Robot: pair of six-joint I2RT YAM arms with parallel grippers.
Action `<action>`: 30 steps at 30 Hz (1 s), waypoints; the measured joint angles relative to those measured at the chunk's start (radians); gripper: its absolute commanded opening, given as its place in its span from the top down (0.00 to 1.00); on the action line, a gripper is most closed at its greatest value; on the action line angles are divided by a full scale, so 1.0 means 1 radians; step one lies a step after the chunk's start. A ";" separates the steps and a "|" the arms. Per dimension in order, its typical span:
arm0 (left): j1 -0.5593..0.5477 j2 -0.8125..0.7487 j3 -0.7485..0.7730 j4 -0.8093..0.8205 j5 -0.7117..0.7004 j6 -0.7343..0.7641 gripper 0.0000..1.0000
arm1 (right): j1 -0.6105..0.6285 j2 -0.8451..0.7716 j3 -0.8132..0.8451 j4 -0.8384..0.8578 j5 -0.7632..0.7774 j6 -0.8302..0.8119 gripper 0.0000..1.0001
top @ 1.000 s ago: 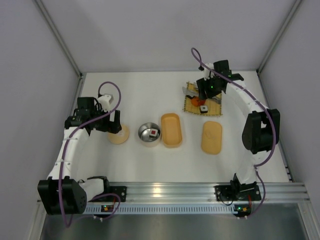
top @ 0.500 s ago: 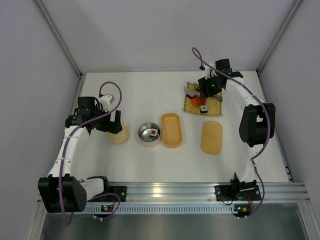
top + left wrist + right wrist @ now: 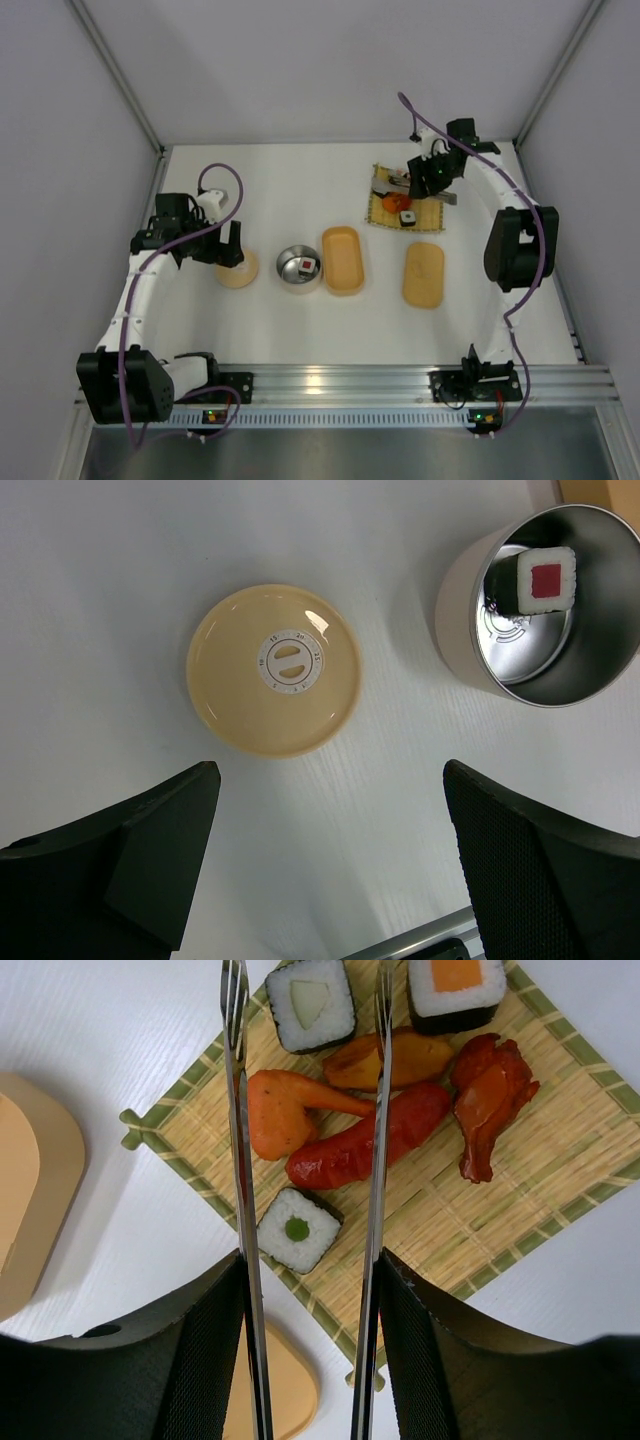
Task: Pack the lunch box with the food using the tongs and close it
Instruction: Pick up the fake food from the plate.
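My right gripper (image 3: 427, 180) (image 3: 311, 1256) is shut on the grey metal tongs (image 3: 237, 1160), one finger pressing each arm, above the bamboo mat (image 3: 428, 217). On the mat, between the tong arms, lie a green-centred sushi roll (image 3: 298, 1228), an orange shrimp-like piece (image 3: 285, 1110) and part of a red sausage (image 3: 345, 1155). The open orange-tan lunch box (image 3: 343, 260) stands mid-table with its lid (image 3: 423, 274) to the right. My left gripper (image 3: 228, 246) (image 3: 330, 770) hangs open over the table.
A steel bowl (image 3: 300, 268) (image 3: 545, 605) holding a red-centred sushi roll (image 3: 535, 580) stands left of the box. A small round tan lid (image 3: 238, 270) (image 3: 273, 670) sits below my left gripper. More sushi and a red drumstick (image 3: 488, 1095) lie on the mat.
My right gripper has shifted slightly to the right over the mat with the tongs, and its fingers have squeezed the arms a little closer. The left arm has not moved.
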 measured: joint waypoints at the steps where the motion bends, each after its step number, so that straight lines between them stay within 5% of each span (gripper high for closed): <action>1: 0.000 0.000 0.000 0.000 0.000 0.000 0.02 | 0.000 0.000 0.000 -0.008 -0.008 -0.006 0.48; 18: 0.001 0.004 0.000 0.000 0.000 0.001 0.02 | 0.006 0.043 0.071 -0.090 0.009 -0.129 0.51; 30: 0.001 0.004 0.000 0.000 -0.001 0.001 0.02 | 0.011 0.052 0.077 -0.097 0.026 -0.153 0.76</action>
